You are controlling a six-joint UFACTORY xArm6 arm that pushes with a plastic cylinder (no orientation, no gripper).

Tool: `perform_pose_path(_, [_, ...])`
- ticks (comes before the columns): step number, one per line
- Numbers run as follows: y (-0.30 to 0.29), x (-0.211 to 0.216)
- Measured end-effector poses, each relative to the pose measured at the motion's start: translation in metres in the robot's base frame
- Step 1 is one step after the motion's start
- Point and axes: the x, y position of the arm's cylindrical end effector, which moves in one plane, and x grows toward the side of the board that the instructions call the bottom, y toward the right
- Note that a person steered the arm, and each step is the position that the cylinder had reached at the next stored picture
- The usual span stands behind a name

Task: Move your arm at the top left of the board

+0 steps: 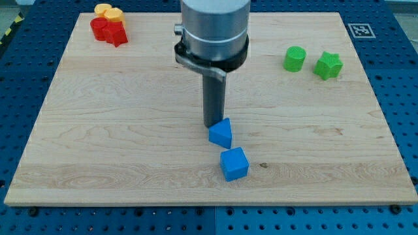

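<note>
My tip [213, 125] rests on the wooden board [130, 130] near its middle, touching or just above the top left of a blue triangular block [221, 134]. A blue cube [234, 164] lies just below that block. At the board's top left corner sit two yellow blocks [108, 12], of rounded shape, against two red blocks [109, 30], one of them star-like. The tip stands far to the right and below that corner group.
A green cylinder [294, 59] and a green star-shaped block [328, 65] lie at the view's right upper part. A black-and-white marker [360, 30] is on the board's top right corner. A blue perforated table [398, 98] surrounds the board.
</note>
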Motion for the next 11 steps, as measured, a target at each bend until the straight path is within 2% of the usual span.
perform_pose_path(1, [0.000, 0.022])
perform_pose_path(2, [0.000, 0.026])
perform_pose_path(3, [0.000, 0.006])
perform_pose_path(6, [-0.046, -0.110])
perform_pose_path(7, [-0.098, -0.140])
perform_pose_path(9, [-0.210, -0.153])
perform_pose_path(10, [-0.276, -0.180])
perform_pose_path(11, [-0.306, -0.204])
